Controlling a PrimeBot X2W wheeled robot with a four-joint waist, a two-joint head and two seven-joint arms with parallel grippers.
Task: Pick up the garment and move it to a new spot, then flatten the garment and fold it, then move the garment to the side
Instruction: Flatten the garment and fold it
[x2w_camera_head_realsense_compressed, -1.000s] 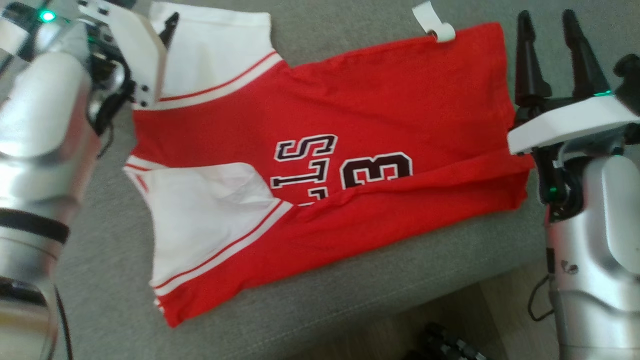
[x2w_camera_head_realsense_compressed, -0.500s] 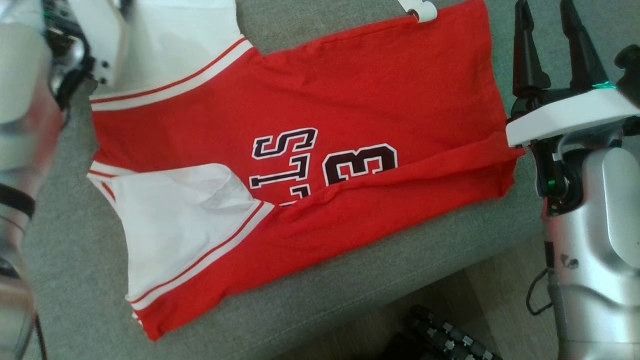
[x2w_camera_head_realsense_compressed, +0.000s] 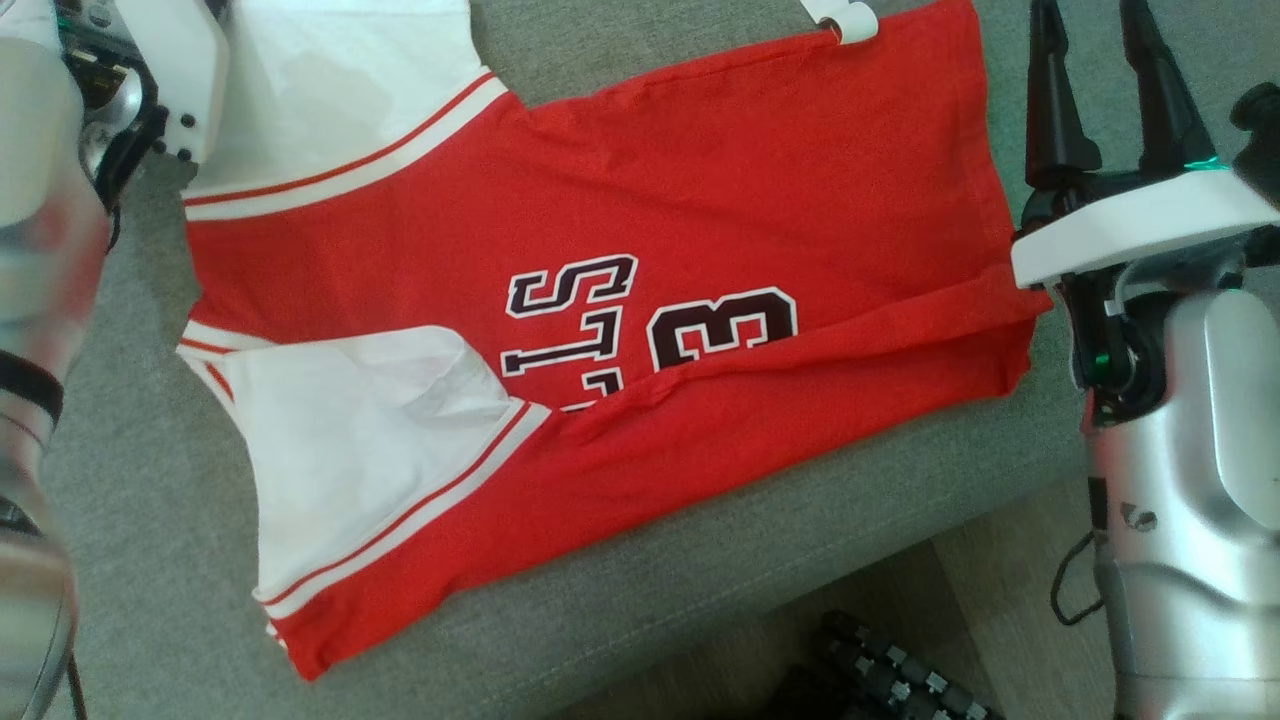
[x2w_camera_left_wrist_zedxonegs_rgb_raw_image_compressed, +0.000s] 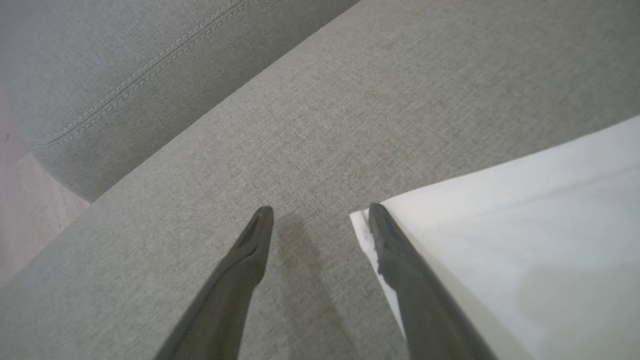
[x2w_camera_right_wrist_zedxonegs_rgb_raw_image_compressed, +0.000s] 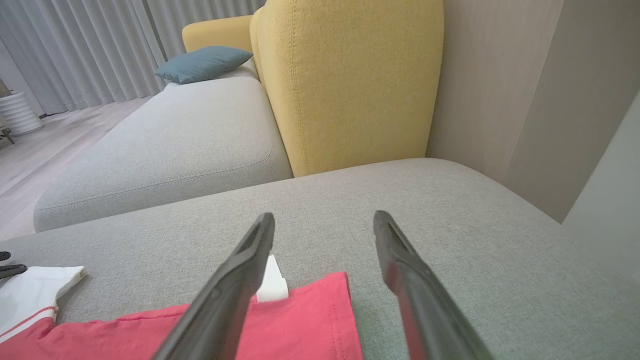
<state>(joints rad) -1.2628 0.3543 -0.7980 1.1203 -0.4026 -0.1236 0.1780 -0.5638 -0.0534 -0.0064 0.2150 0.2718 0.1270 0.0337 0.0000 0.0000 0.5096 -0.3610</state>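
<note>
1. The garment is lying spread on the sofa.
2. The left hand is hovering open and empty at the sleeve corner.
3. The right hand is hovering open and empty beside the hem.

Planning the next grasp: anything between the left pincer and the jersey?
Nothing visible. The open left pincer is at the corner of the white sleeve of the jersey; bare sofa lies around it.
</note>
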